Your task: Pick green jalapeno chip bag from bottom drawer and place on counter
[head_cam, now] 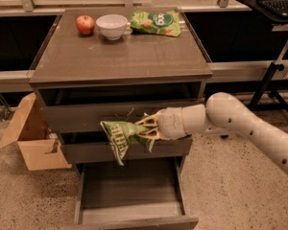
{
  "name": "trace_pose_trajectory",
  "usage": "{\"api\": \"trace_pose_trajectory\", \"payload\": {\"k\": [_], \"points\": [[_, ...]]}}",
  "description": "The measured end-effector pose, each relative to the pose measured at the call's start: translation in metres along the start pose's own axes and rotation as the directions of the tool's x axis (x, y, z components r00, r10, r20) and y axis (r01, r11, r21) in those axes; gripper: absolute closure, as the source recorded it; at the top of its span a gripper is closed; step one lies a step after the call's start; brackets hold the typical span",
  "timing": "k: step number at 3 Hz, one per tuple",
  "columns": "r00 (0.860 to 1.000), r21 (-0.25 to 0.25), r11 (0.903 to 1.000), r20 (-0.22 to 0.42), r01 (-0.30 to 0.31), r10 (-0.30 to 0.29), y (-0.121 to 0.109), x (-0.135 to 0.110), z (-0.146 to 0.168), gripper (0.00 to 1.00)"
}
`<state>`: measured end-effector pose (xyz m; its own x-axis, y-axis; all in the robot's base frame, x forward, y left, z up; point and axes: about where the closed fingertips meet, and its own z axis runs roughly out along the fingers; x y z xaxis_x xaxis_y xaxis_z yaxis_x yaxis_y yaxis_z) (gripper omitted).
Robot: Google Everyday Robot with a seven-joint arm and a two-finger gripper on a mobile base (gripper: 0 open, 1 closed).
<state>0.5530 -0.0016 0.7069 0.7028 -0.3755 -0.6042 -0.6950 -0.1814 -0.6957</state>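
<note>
The gripper (145, 127) was closed on the crumpled foil green jalapeno chip bag (118, 137), held above the open, flat-floored wooden bottom drawer (129, 188), below the glossy counter (120, 56).

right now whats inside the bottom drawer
Only bare floor shows in the bottom drawer. Its back is hidden under the middle drawer. The tool holds the green jalapeno chip bag above it.

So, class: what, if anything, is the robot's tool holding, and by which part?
The tool, in front of the middle drawer, is shut on the green jalapeno chip bag, gripping its upper corner nearest the arm.
</note>
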Motion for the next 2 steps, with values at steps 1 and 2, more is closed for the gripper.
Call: {"api": "trace_pose_trajectory", "payload": {"k": [1,2], "points": [[0.999,0.004,0.9991,-0.017,0.043,-0.043,-0.038,-0.023,-0.024,1.00],[0.994,0.001,0.9951,-0.056,0.099,-0.099,-0.072,-0.044,-0.045,1.00]]}}
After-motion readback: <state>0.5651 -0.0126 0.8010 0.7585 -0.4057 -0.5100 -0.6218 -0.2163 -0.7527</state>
